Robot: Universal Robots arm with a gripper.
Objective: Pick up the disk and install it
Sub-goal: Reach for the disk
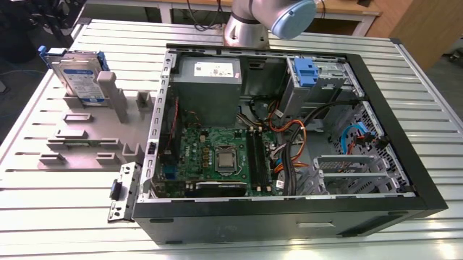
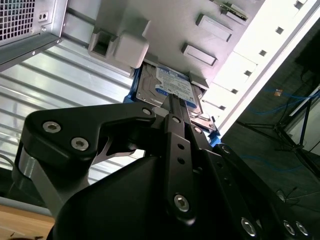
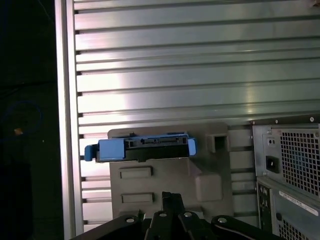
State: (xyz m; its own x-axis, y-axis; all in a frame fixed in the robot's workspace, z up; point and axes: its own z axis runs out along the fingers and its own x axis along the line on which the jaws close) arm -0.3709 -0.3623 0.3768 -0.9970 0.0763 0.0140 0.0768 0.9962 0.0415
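One disk (image 3: 142,150) upright in stand (image 3: 165,172), apart from pincer (image 3: 170,196).

My claw (image 2: 171,98) is matt black metal with bright screw heads. The disk (image 1: 78,76) has a dull silver metal face, a white and blue paper label and smooth blue plastic rails. The holder (image 1: 81,135) is matt grey plastic. The table (image 1: 58,216) is ribbed, brushed metal with a soft sheen. The case (image 1: 289,219) is matt black outside and bare grey sheet metal inside.
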